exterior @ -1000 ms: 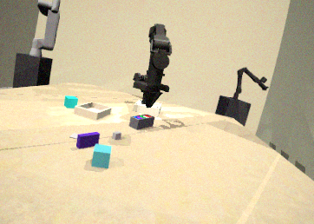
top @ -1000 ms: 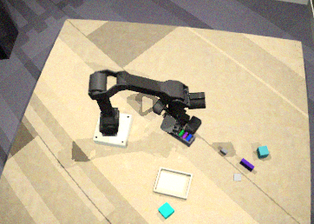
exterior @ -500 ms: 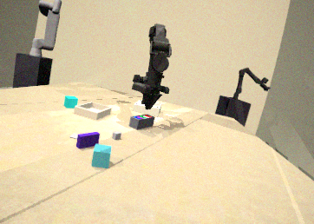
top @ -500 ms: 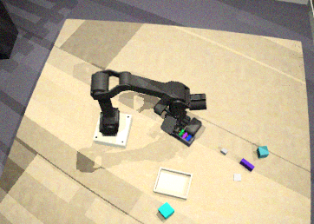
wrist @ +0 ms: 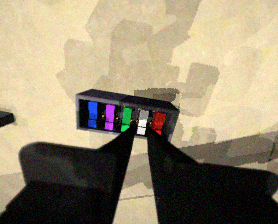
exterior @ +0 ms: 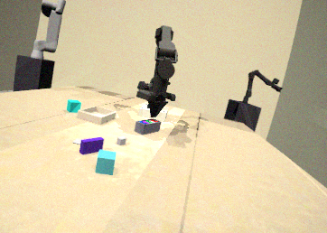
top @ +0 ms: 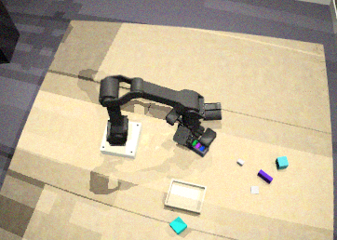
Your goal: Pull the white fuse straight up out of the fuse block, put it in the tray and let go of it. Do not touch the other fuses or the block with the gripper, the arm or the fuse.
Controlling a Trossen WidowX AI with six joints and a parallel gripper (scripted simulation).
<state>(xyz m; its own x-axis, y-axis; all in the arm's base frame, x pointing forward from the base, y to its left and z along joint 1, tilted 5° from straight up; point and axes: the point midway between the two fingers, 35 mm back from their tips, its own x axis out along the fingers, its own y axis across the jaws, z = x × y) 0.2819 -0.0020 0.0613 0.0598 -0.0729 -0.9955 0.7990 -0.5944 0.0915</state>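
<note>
The fuse block [top: 203, 152] [exterior: 147, 127] [wrist: 125, 100] is a dark open box holding a row of blue, magenta, green, white and red fuses. The white fuse [wrist: 143, 116] stands in it between the green fuse [wrist: 127, 118] and the red fuse [wrist: 159, 121]. My gripper [exterior: 154, 115] [wrist: 141, 131] points down above the block, its fingers open a narrow gap with nothing between them. In the wrist view the fingertips overlap the near end of the white fuse; their exact height is unclear. The pale tray [top: 188, 182] [exterior: 90, 117] is empty.
A turquoise block [top: 178, 225] [exterior: 73, 106] lies beyond the tray. A purple block [top: 265, 176] [exterior: 91, 145], a cyan cube [top: 282, 162] [exterior: 106, 163], a small white cube [top: 240, 162] [exterior: 121, 141] and a flat white square [top: 254, 190] lie apart from the block.
</note>
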